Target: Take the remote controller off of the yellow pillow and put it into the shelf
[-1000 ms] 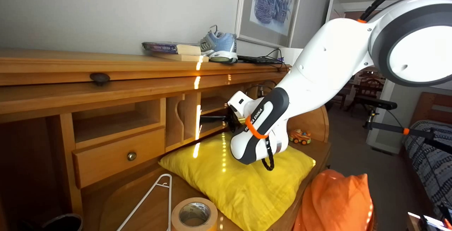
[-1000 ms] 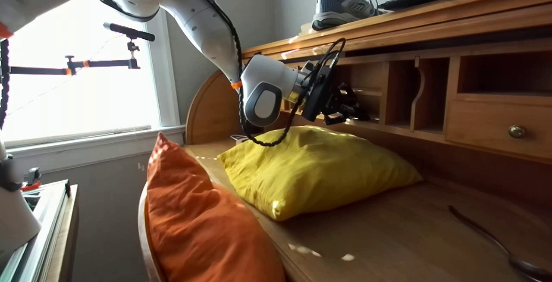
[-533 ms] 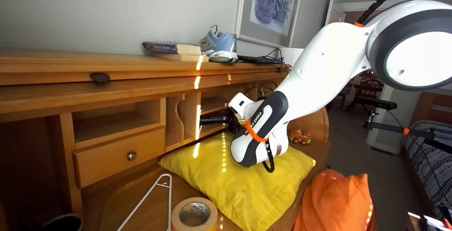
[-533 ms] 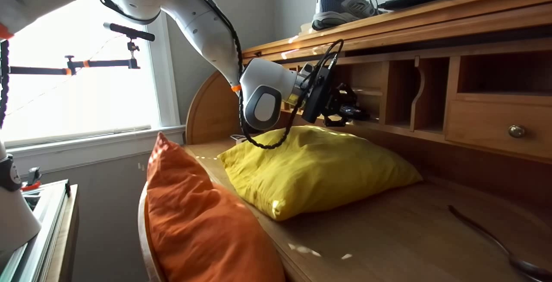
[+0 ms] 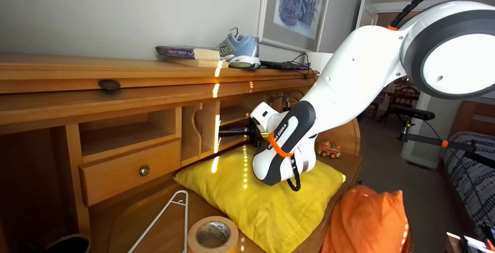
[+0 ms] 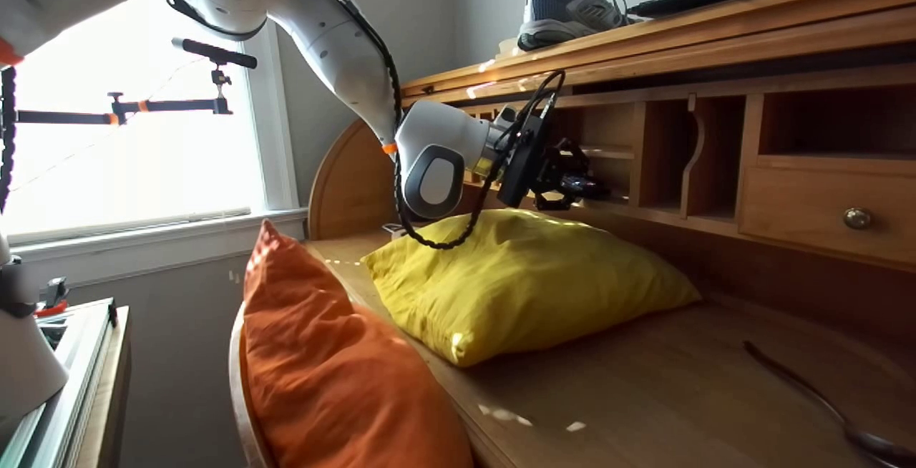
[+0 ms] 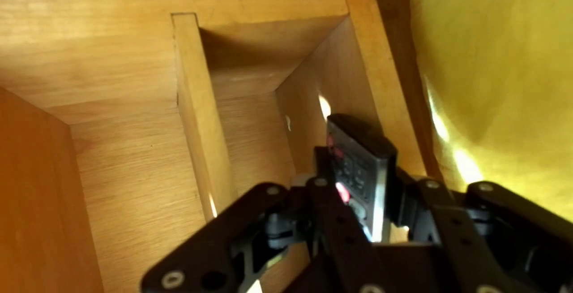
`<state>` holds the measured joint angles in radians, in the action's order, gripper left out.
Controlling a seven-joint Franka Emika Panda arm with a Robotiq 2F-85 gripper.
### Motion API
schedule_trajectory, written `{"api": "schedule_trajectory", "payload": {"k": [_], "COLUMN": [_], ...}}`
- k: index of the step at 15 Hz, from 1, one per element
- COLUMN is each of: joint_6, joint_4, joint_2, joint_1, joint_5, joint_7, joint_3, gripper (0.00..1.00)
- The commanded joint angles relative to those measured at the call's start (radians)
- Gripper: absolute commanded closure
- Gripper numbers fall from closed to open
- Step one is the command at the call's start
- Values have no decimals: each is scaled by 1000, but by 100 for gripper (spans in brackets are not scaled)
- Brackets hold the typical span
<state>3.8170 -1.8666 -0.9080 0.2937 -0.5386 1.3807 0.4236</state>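
Note:
My gripper (image 7: 361, 178) is opening around the black and silver remote controller (image 7: 358, 163), with a finger on each side of it in the wrist view. The remote sticks out ahead of the fingers, in front of the lower shelf compartment (image 7: 387, 78) beside its bottom board; I cannot tell how far inside it is. In an exterior view the remote (image 5: 234, 131) points at the shelf opening (image 5: 234, 115). My gripper (image 6: 565, 176) is above the back of the yellow pillow (image 6: 544, 282), which also shows in the wrist view (image 7: 497, 60).
A wooden divider (image 7: 201, 105) separates the compartments. A drawer (image 5: 131, 171) is beside them. A hanger (image 5: 158, 218) and a tape roll (image 5: 212, 233) lie on the desk. An orange pillow (image 6: 336, 375) is at the front. A shoe (image 6: 569, 13) stands on top.
The arm has moved slightly down, and the gripper has drawn slightly left in an exterior view. The remote is being released.

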Motion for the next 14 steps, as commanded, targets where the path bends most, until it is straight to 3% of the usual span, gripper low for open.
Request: {"api": "schedule_trajectory", "payload": {"k": [1, 2, 3, 4, 6, 9, 14], "joint_6": [46, 55, 71, 85, 108, 139, 146], "joint_4": [-42, -44, -44, -44, -44, -46, -52], "joint_2": [11, 11, 11, 11, 8, 8, 10], "joint_1": [-14, -14, -18, -20, -21, -24, -27], "joint_5": [8, 13, 17, 16, 17, 13, -9], "joint_7": [-62, -87, -102, -115, -132, -141, -145], "joint_3": [-48, -49, -55, -60, -65, -72, -86], "gripper": [46, 52, 65, 40, 39, 20, 0]}}
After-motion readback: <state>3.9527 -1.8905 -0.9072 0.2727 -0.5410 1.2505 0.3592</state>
